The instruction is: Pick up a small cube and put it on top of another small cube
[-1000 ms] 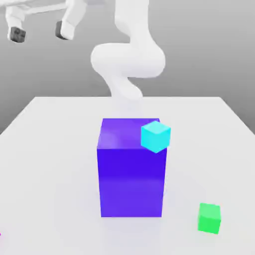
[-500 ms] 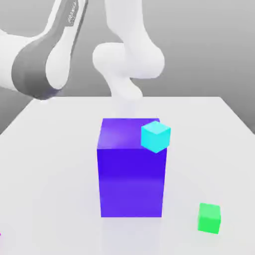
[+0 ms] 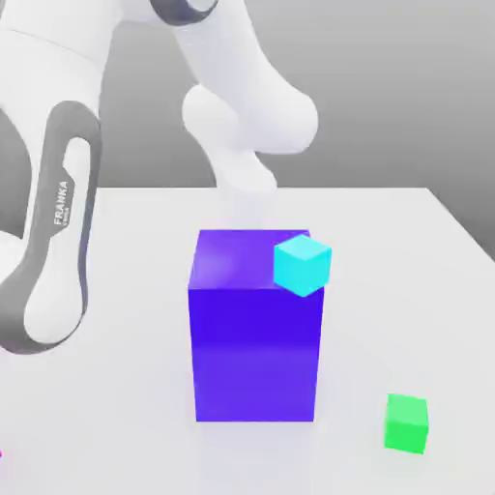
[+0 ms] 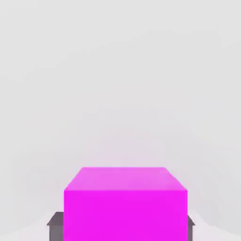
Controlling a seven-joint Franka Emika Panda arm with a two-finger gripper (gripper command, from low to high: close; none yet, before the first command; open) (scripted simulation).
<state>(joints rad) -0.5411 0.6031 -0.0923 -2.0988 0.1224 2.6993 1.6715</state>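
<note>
At the exterior view's left edge the white arm (image 3: pixel 58 232) reaches down. In the hand view the gripper (image 4: pixel 123 225) is clamped on a magenta cube (image 4: pixel 124 204). Centre: a purple block (image 3: pixel 256 329) carrying a cyan cube (image 3: pixel 302 265). Lower right: a green cube (image 3: pixel 406 422) on the table (image 3: pixel 116 387).

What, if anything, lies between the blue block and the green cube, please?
Nothing: in the exterior view, bare white table separates the blue block from the green cube.

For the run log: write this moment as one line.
claw: shut on magenta cube | cyan cube: on blue block | green cube: on table | stacking: not yet done
</note>
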